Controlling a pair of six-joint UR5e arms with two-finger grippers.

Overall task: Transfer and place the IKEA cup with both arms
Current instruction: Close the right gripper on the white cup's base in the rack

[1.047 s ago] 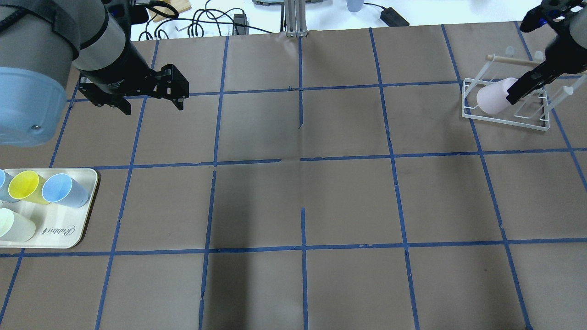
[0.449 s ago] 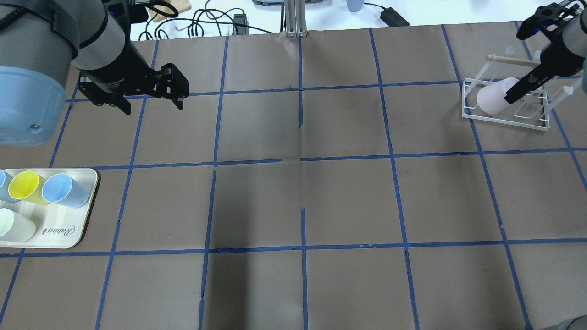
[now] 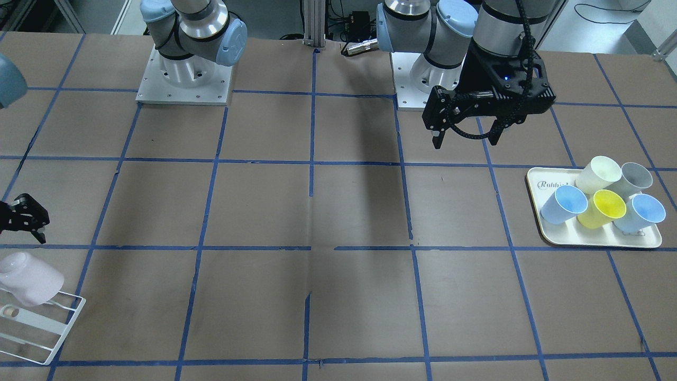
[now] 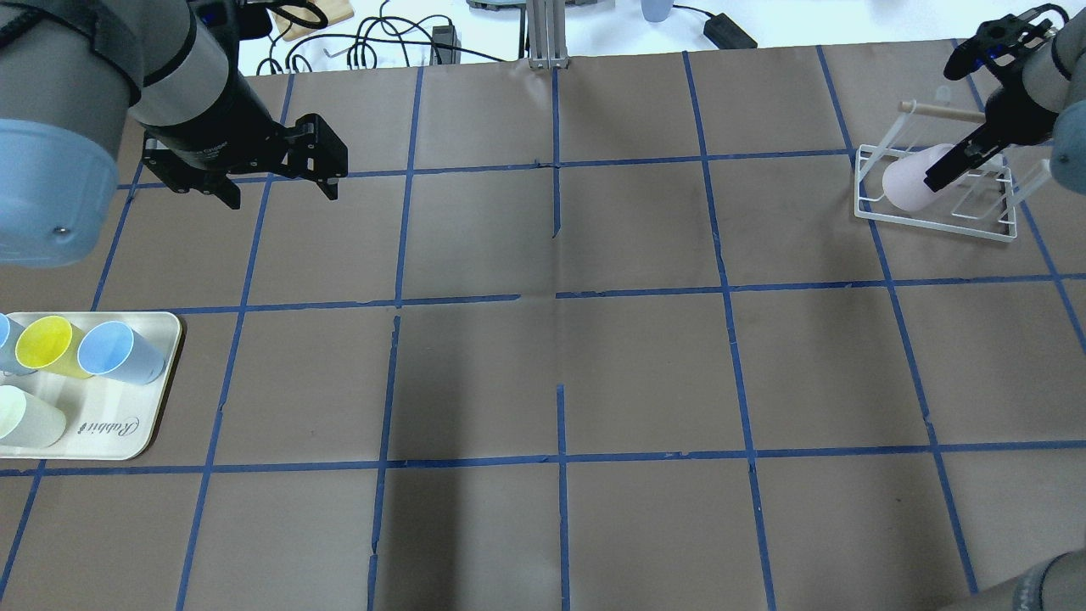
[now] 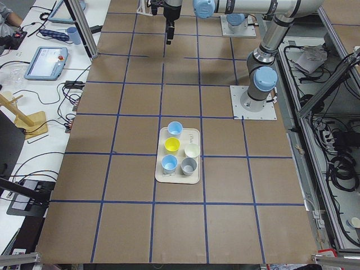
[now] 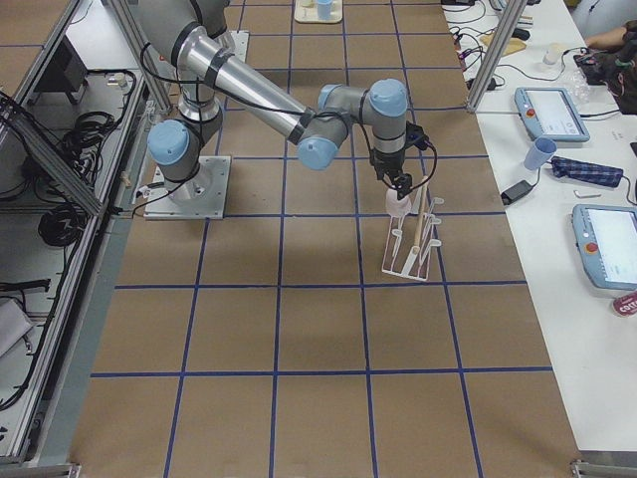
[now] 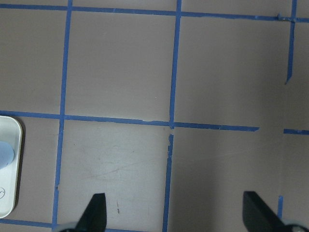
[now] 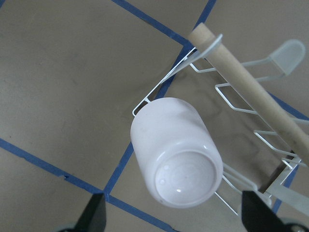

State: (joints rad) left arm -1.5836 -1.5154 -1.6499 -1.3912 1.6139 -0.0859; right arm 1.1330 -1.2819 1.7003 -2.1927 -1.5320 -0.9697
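The IKEA cup hangs mouth-down and tilted on the white wire rack at the far right of the table, its glossy base turned up toward the right wrist camera. It looks like thin, light, stiff plastic. The smooth, tapered wall is likely slippery, so a pinch near the narrow base could squeeze it out of the fingers. The better hold is probably across the body, a little below the base, with modest force, and then a lift along the prong and not sideways.

The right gripper is spread wide. Its two tips sit either side of the cup's base and, in the wrist view, apart from it. The rack's wooden dowel runs close by on the right and leaves little room on that side. The left gripper hangs spread and empty over bare table at the far left, with the tray of other cups nearer on that side.

The cup's mouth and the prong inside it are hidden, so I cannot tell how loosely it sits. The front-facing view cuts off most of the right gripper at its edge
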